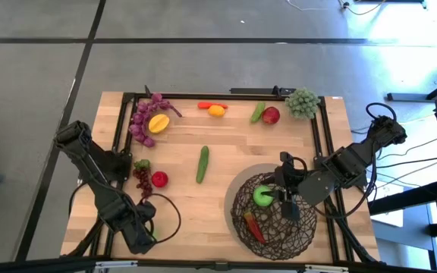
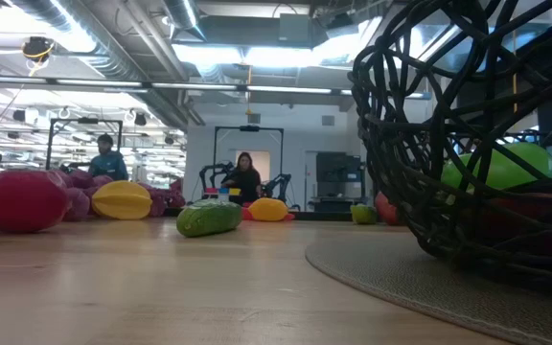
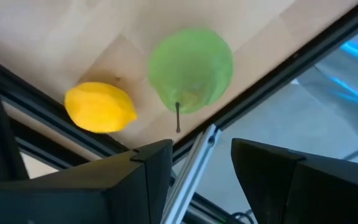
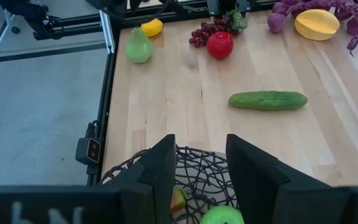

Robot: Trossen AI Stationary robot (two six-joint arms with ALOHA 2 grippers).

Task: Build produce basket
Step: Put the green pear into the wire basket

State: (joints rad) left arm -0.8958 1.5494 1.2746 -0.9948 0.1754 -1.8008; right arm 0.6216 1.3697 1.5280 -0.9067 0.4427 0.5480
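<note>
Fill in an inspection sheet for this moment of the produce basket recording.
Surface: pale wooden table with a round grey mat under the basket.
Job's things: dark woven wire basket holds a green apple and red chili; green cucumber, red apple and purple grapes lie loose on the table.
Clutter: nothing seen.
Grippers: right gripper over the basket, fingers apart, empty; left gripper at the near left corner, fingers apart, near a green pear and yellow lemon.
Cables: black cable looped by the left arm.
Surroundings: two people in the room behind.

Grey floor (image 1: 203, 61) crossed by dark seams; bright ceiling lights (image 2: 247, 56).
</note>
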